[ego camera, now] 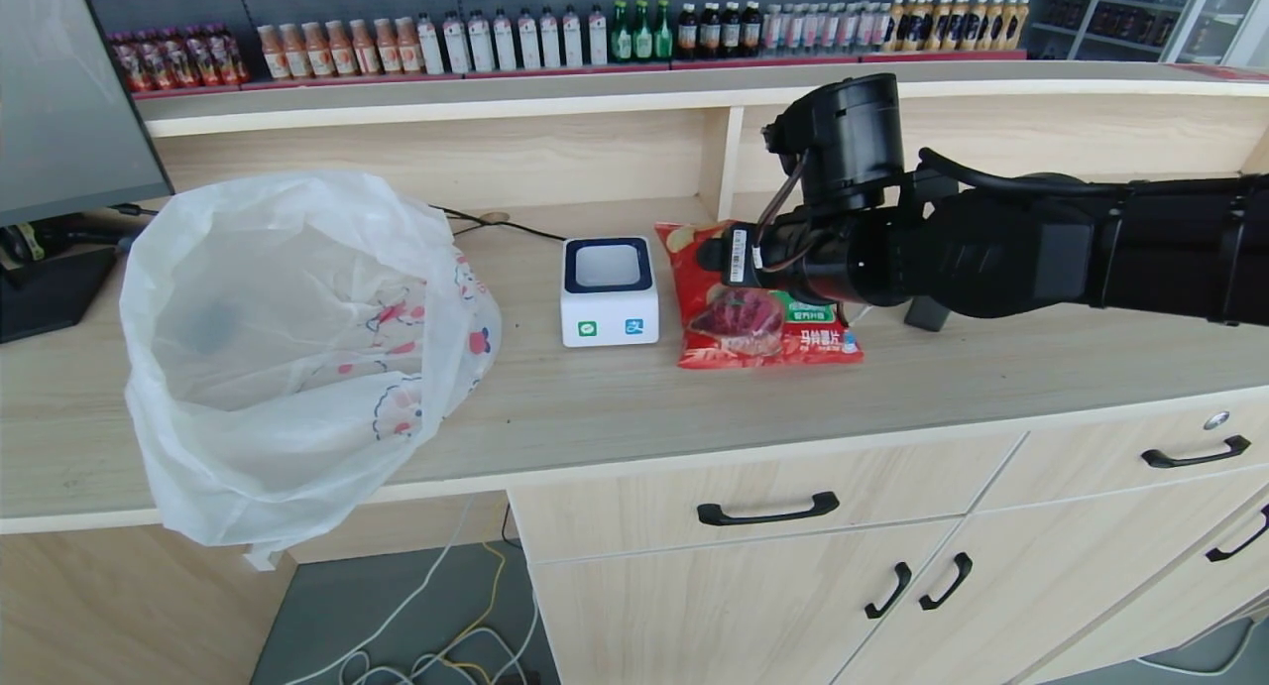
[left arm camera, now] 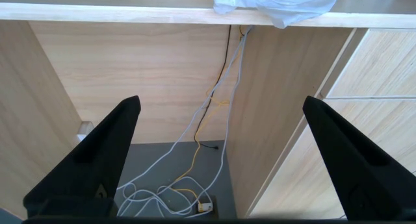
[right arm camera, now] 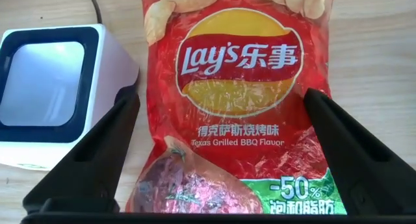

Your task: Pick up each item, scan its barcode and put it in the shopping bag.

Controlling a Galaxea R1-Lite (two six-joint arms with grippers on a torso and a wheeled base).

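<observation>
The left claw (left arm camera: 221,104) is held low in front of the counter (ego camera: 694,398), its fingers spread wide with nothing between them. Cables (left arm camera: 188,185) are seen on the floor beyond. The white shopping bag (ego camera: 297,348) is draped over the counter's front edge at the left, mouth open. Farther back, a red chip bag (ego camera: 758,318) is laid flat just right of the white scanner (ego camera: 608,290). The right claw (right arm camera: 221,97) is poised over it, spread wide, nothing gripped. Bottles (ego camera: 595,36) are lined along the shelf behind.
</observation>
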